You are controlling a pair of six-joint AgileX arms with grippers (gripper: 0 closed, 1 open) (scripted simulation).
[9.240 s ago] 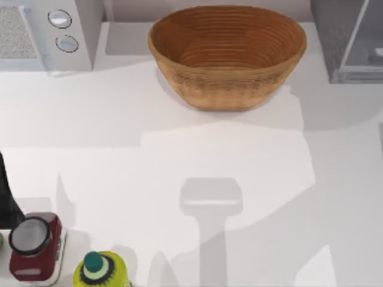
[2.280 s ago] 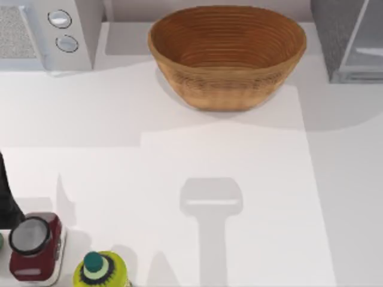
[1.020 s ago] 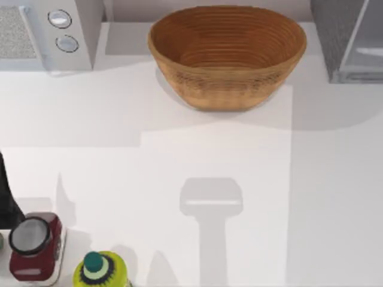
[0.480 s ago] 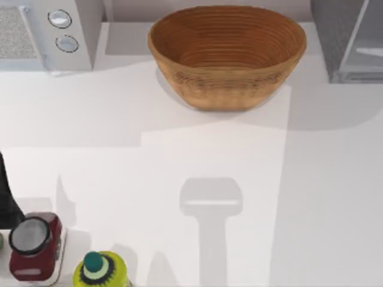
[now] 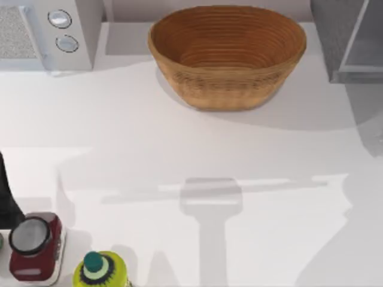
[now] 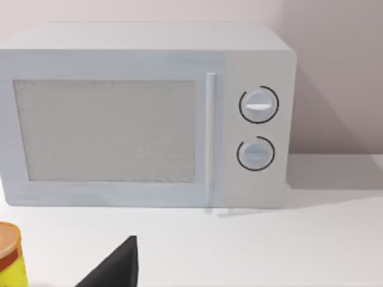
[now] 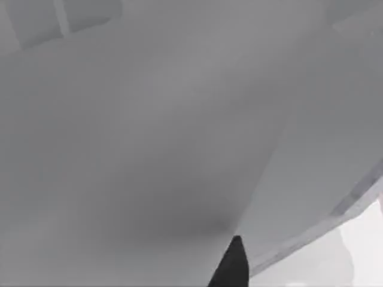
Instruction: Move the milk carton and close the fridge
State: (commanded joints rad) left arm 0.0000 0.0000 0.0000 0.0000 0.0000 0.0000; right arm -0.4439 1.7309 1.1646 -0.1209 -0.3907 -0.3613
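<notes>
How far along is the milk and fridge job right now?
Done: hard to confirm; no milk carton is visible on the table or in the wicker basket. In hand: the fridge at the top view's far right, whose grey panel the right wrist camera faces closely. Left: confirming the door is fully shut. The left arm sits parked facing the microwave.

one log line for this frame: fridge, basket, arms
fridge: top view's far right, door state unclear | wicker basket: empty, far centre | right gripper: close to grey panel | left gripper: facing microwave
</notes>
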